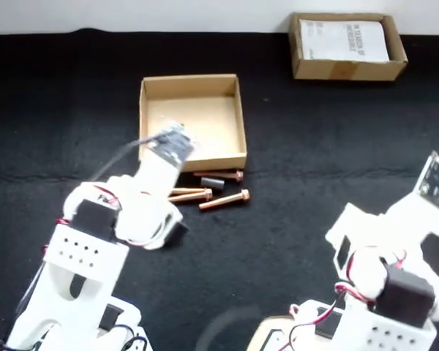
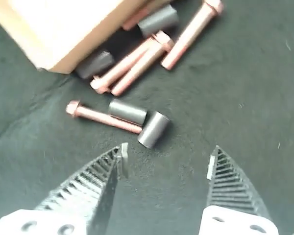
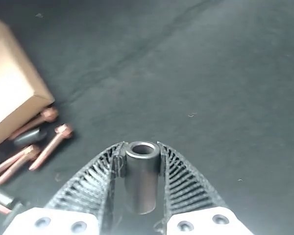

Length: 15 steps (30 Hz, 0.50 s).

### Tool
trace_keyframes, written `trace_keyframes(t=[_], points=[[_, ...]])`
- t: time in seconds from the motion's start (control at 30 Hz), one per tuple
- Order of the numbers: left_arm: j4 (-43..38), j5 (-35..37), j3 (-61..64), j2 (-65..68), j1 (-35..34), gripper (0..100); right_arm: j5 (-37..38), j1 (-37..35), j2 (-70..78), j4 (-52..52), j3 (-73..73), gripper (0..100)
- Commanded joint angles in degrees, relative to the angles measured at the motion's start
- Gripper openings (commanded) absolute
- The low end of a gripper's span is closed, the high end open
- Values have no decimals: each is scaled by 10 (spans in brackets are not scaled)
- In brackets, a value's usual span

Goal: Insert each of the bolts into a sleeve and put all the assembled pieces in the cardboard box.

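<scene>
While the left gripper (image 2: 169, 152) is hanging wide open over the black mat (image 2: 245, 88), one bolt (image 2: 100, 115) and two grey sleeves (image 2: 153, 129) are lying just ahead of its tips. More bolts (image 1: 223, 199) are lying bunched against the front wall of the cardboard box (image 1: 205, 159). Right gripper (image 3: 141, 147) is clamping a sleeve (image 3: 142, 181) lengthwise between its fingers, hollow end pointing outward, well apart from the pile.

The table (image 1: 314, 153) is viewed steeply from above, while the bolts (image 1: 224, 199), shared by all views, are seen close from both wrists.
</scene>
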Motion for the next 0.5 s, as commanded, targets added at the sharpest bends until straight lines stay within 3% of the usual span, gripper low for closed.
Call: trace_keyframes(t=[0.0, 0.13, 0.23, 0.37, 0.47], points=[[48, -19, -19, -2, 14, 272, 40, 58, -51, -15, 49, 7], [105, -25, -4, -2, 2, 272, 69, 91, -86, -15, 87, 7], [138, -94, 4, -2, -15, 271, 73, 95, -98, -15, 104, 7], [111, -125, 12, -3, -68, 270, 70, 94, -100, -15, 114, 7], [34, -126, 12, 2, -109, 270, 70, 93, -99, -15, 114, 7]])
